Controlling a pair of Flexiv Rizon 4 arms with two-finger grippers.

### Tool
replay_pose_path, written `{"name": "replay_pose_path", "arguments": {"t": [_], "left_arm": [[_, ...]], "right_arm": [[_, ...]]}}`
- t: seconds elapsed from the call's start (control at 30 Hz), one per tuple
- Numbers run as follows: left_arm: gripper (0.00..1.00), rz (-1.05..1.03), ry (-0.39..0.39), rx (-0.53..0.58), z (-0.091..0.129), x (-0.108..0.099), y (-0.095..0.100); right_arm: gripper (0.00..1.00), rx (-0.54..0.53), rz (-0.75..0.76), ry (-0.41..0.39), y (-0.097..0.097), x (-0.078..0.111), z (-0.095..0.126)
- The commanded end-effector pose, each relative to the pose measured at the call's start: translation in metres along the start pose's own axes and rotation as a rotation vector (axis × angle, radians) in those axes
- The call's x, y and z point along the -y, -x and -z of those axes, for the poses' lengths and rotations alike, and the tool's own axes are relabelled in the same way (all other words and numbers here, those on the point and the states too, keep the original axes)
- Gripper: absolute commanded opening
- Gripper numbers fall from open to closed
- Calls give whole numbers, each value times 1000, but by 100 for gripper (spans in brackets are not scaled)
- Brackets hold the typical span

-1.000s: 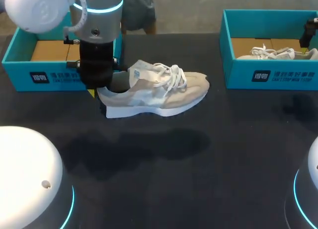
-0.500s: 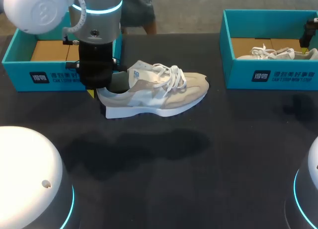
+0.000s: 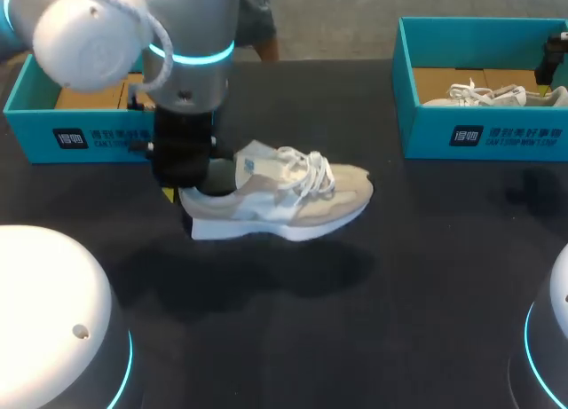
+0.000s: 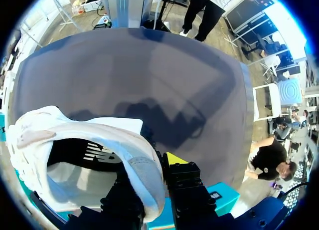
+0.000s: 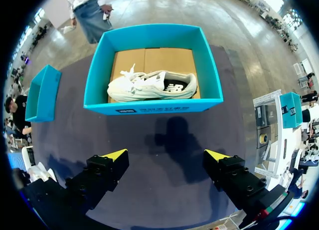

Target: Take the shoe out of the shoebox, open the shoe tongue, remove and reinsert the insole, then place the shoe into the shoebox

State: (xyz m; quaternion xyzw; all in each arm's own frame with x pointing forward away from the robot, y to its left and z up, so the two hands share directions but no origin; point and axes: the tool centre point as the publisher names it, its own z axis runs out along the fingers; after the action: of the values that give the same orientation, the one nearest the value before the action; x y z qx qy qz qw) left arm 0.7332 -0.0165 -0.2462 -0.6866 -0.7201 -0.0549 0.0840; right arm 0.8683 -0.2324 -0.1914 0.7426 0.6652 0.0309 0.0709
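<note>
A beige and white shoe with white laces hangs a little above the dark table, toe pointing right, its shadow on the cloth below. My left gripper is shut on its heel collar. In the left wrist view one finger sits inside the shoe and the yellow-tipped one outside, with the left gripper pinching the heel rim. The open teal left shoebox stands behind it. My right gripper hangs open and holds nothing, above the table in front of the right shoebox.
The teal right shoebox at the back right holds a second white shoe, also seen as the boxed shoe. My right arm shows at the right edge. Dark tabletop spreads in front.
My left arm has lowered the shoe a little toward the table. The right gripper has stayed where it was.
</note>
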Motion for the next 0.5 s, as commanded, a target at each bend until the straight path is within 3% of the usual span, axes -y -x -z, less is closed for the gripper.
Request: {"name": "replay_pose_path", "arguments": {"t": [0.03,0.27,0.5], "left_arm": [[0,-4,-10,3,-28,-4,10],[0,0,-24,4,-70,-1,18],[0,11,-18,3,-96,-4,23]], "right_arm": [[100,0,-1,1,0,1,0],[100,0,-1,1,0,1,0],[100,0,-1,1,0,1,0]]}}
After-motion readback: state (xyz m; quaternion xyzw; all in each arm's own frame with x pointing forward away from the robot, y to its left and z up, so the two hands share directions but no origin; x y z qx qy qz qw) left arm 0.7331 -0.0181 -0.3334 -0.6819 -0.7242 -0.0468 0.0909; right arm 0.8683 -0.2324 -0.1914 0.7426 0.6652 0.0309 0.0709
